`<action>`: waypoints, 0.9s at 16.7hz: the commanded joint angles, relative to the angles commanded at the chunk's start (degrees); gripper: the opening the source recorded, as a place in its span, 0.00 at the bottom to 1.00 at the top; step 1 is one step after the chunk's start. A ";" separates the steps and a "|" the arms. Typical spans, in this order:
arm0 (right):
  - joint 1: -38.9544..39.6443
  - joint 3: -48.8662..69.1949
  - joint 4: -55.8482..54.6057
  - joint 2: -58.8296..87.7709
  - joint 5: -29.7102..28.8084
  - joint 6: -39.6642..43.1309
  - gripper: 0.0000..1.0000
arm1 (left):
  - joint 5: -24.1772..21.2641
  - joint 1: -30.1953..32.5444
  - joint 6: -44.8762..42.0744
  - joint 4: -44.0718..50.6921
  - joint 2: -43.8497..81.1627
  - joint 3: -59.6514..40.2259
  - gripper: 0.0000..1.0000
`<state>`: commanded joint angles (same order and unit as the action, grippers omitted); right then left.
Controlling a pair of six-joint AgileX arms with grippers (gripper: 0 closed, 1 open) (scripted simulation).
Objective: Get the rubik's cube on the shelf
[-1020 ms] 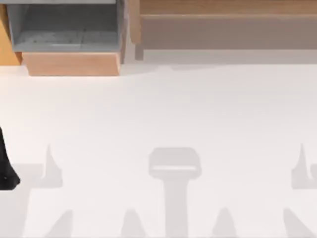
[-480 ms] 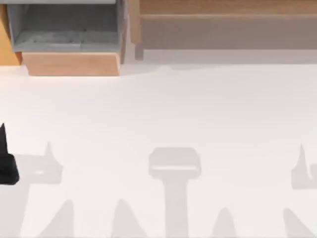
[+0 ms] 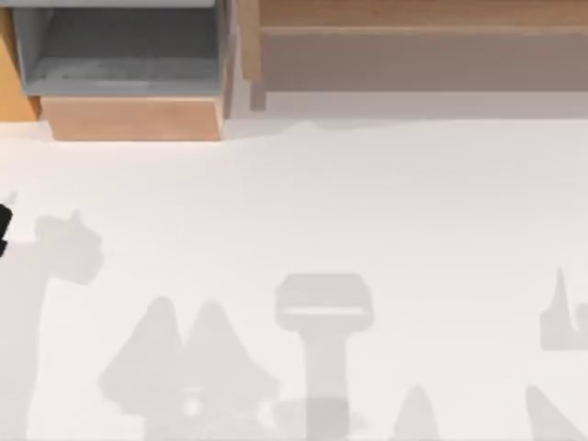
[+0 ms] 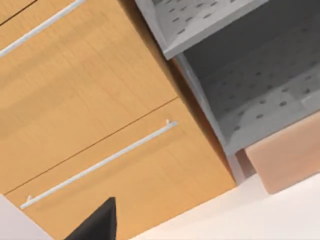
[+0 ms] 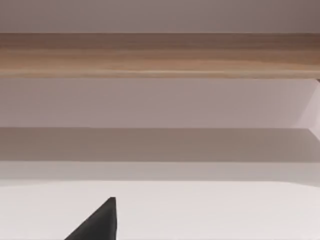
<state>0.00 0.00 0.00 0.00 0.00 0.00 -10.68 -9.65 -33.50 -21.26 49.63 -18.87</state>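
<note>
Hovering at the table's (image 3: 367,202) far left edge, my left gripper (image 3: 3,220) touches nothing I can see, and I cannot tell how wide it stands.

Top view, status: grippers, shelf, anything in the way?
Left gripper at table's left edge. Shelf back right, grey compartment back left. Nothing blocking.

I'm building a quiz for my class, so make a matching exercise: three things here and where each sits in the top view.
1 grey open box with light wood front
2 long light-brown wooden plank shelf
3 black left claw

A left edge, midway down
B upper right
C upper left

Pairs: 1-C, 2-B, 3-A
</note>
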 joint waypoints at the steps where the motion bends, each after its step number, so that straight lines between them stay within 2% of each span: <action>1: 0.00 0.00 0.00 0.00 0.00 0.00 1.00 | -1.06 -1.00 -3.63 -2.62 5.12 -2.42 1.00; 9: 0.00 0.00 0.00 0.00 0.00 0.00 1.00 | -9.25 -8.45 -32.20 -24.59 45.69 -23.18 1.00; 15: 0.00 0.00 0.00 0.00 0.00 0.00 1.00 | -13.81 -12.46 -48.93 -38.60 69.39 -36.78 1.00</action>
<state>0.00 0.00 0.00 0.00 0.00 0.00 -24.50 -22.11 -82.43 -59.86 119.02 -55.66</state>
